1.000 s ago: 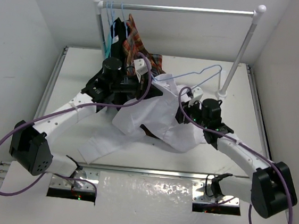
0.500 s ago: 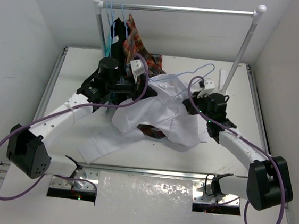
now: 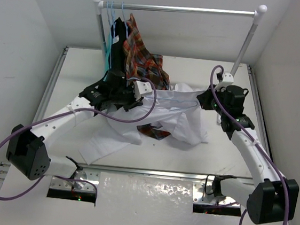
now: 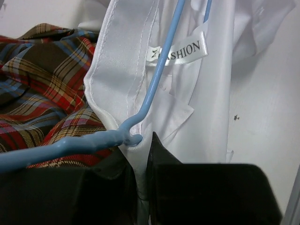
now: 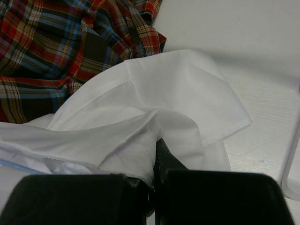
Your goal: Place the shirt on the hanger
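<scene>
The white shirt point(image 3: 174, 112) hangs stretched between my two grippers above the table, its lower part draped down to the surface. My left gripper point(image 3: 137, 92) point(image 4: 139, 150) is shut on a fold of the shirt point(image 4: 197, 93) near the collar label. The light-blue wire hanger point(image 4: 159, 70) runs inside the collar, its bend resting at my left fingertips. My right gripper point(image 3: 202, 100) point(image 5: 152, 164) is shut on the shirt point(image 5: 178, 89) at the other side. In the top view the cloth hides most of the hanger.
A clothes rack point(image 3: 187, 10) stands at the back, its right post point(image 3: 242, 52) close behind my right arm. A red plaid shirt point(image 3: 142, 58) point(image 5: 56, 47) and dark garments point(image 3: 113, 39) hang at its left end. A sleeve point(image 3: 101, 145) trails toward the near edge.
My right gripper has shut on the shirt and moved up and to the right, pulling the cloth taut. The hanger, earlier exposed, now lies mostly inside the shirt. The left arm shifted slightly nearer.
</scene>
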